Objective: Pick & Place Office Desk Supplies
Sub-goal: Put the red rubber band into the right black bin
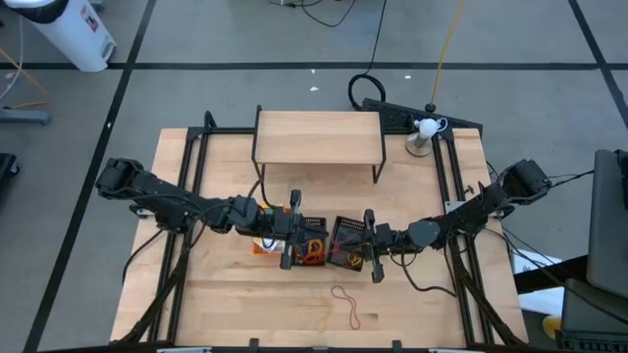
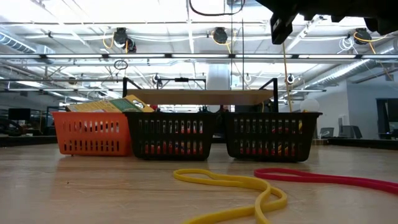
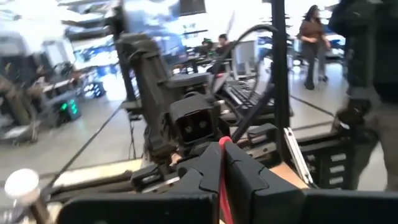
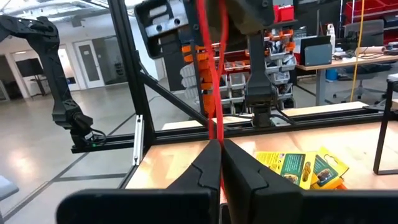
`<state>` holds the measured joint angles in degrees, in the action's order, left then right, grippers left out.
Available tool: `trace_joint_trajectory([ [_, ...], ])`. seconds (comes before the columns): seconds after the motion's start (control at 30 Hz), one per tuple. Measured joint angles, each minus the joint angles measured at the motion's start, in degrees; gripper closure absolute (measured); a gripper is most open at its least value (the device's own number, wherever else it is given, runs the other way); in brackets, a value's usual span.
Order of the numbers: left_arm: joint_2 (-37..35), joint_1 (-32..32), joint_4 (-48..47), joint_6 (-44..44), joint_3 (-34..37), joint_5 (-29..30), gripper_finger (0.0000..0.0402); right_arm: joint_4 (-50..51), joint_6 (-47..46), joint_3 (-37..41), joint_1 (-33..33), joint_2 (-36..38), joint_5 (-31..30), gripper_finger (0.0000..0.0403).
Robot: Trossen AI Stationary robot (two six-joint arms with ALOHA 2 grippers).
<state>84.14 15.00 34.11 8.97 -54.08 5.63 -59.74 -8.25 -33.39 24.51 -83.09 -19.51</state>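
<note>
While both arms reach inward over the middle of the table (image 1: 235, 314), a red rubber band (image 4: 214, 93) is seen stretched between the two grippers. The left gripper (image 3: 221, 163) is closed, its fingers (image 3: 199, 177) pressed together on one end of the band, which shows as a thin red strip between them. The right gripper (image 4: 221, 158) is likewise closed on the other end, and from it the band runs as two taut red strands straight toward the opposite gripper. The band's long axis therefore lies along the line joining the grippers, across the table from left to right, above the bins.

Three mesh bins are set in a row at mid-table, in front of the wooden shelf (image 1: 319, 137): an orange bin (image 2: 93, 134) at the left end, a black bin (image 2: 171, 135) touching it, and a second black bin (image 2: 270, 135) just beside that. Yellow-and-green packs (image 2: 112, 106) are heaped in the orange bin and rise above its rim, lying tilted; the same packs are visible in the right wrist view (image 4: 298, 167). Red and orange loops are visible through the mesh of both black bins.

On the bare table nearer the front edge, a yellow band (image 2: 239, 190) is laid in loose curves, and a red loop (image 2: 323, 178) lies flat just beside it, its long axis running roughly front to back.
</note>
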Motion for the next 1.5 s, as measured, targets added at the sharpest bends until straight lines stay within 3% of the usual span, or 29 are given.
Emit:
trace_joint_trajectory([
  [0.17,0.0,0.01,0.0,1.93,0.0,-5.72,0.0359,-0.82,0.0,0.0,0.33,0.02,-0.13,0.0402],
  [0.43,-0.02,-0.41,-0.01,-2.84,0.0,-5.6,0.0264,-0.51,0.69,0.0,0.36,1.2,-0.88,0.0403],
  [0.7,-0.07,-0.87,-0.02,-4.83,0.0,-5.53,0.0187,12.43,1.51,0.0,4.58,7.82,-13.33,0.0403],
  [0.8,-0.07,-0.83,-0.02,-4.53,0.0,-5.56,0.0179,15.5,0.87,0.0,5.64,8.57,-16.75,0.0403],
  [1.1,-1.1,-0.62,-0.62,-1.09,0.0,-5.53,0.0176,22.79,-5.58,0.02,5.05,8.48,-16.7,0.0403],
  [1.5,-1.38,0.92,-3.15,-1.22,-0.02,-5.56,0.0176,23.43,-9.85,0.07,3.39,5.12,-16.46,0.0402],
])
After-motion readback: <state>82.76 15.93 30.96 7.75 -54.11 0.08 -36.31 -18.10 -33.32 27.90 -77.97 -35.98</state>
